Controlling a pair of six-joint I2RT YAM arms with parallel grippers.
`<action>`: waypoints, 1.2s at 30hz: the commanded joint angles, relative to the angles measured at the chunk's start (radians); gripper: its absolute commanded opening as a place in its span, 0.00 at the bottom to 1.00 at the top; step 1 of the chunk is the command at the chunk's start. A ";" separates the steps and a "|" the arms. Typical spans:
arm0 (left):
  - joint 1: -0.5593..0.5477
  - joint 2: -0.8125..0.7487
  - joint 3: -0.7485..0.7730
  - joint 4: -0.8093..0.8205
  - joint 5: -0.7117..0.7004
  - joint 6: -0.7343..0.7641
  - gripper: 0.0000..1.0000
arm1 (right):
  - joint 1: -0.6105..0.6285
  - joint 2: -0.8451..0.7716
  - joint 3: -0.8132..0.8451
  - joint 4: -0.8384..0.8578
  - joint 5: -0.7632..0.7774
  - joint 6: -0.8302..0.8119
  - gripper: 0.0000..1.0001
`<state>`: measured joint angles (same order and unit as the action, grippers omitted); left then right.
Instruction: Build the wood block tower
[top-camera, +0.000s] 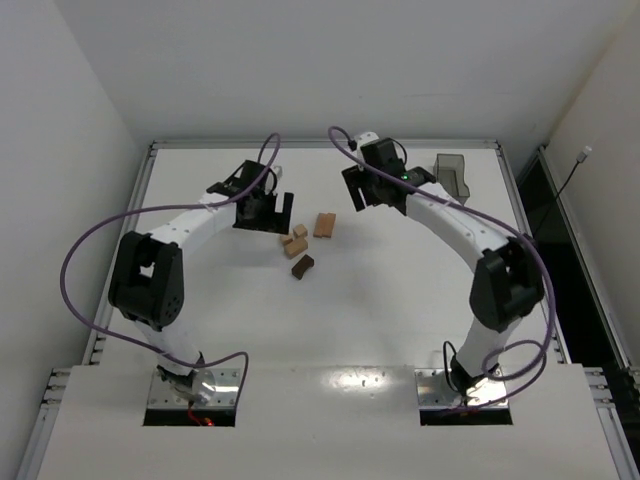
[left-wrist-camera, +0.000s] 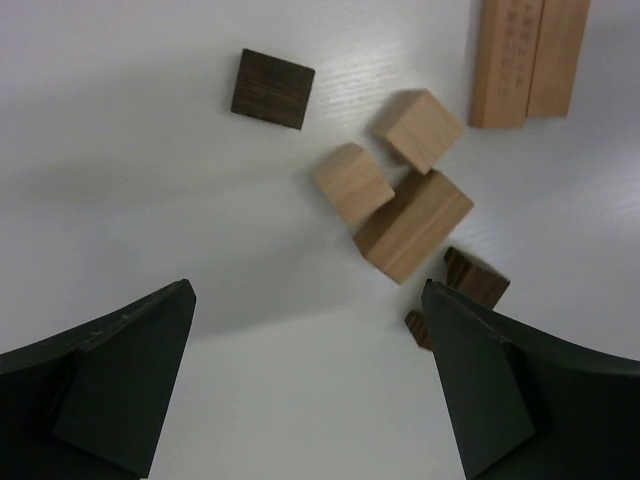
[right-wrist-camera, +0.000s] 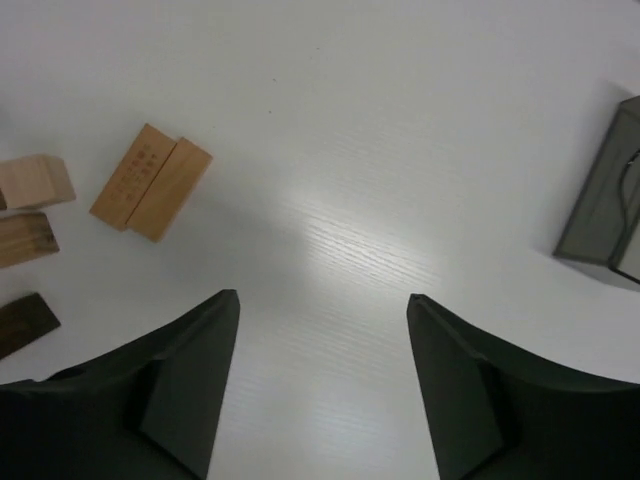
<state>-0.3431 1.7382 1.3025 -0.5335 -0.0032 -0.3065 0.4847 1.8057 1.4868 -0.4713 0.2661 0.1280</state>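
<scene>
Seven loose wood blocks (top-camera: 300, 243) lie on a white surface (top-camera: 400, 300), grouped a little left of centre. None is stacked on another, so no tower stands yet.

Five blocks are light tan:
- Two long bars (left-wrist-camera: 527, 60) are laid side by side, touching, at the far right of the group.
- A small cube (left-wrist-camera: 420, 128), a piece with one rounded edge (left-wrist-camera: 352, 182) and a larger oblong block (left-wrist-camera: 413, 225) are packed in a tight knot just left of the bars.

Two blocks are dark brown:
- A flat square block (left-wrist-camera: 272, 88) is set apart on the left of the tan knot.
- A notched piece (left-wrist-camera: 475, 285) lies at the near edge of the group. In the left wrist view it is partly hidden behind one black finger.

One translucent grey tray (top-camera: 455, 175) is placed at the far right of the surface, well apart from the blocks.

Two arms are seen. The jaws of the left arm (top-camera: 190, 225) are held wide apart with nothing between them, above the surface at the left edge of the group. The jaws of the right arm (top-camera: 460, 225) are also apart and empty, over bare surface between the two bars and the tray.
</scene>
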 joint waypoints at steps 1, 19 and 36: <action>0.007 -0.065 -0.019 0.006 0.080 0.147 0.96 | 0.000 -0.123 -0.055 0.010 -0.013 -0.114 0.68; -0.115 0.115 0.138 -0.046 0.063 0.487 0.65 | -0.074 -0.233 -0.204 0.010 -0.093 -0.136 0.84; -0.116 0.302 0.356 -0.042 0.062 0.535 0.58 | -0.110 -0.195 -0.203 0.010 -0.153 -0.126 0.83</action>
<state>-0.4568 2.0350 1.6035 -0.5819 0.0410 0.2199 0.3836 1.6032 1.2678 -0.4843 0.1379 -0.0040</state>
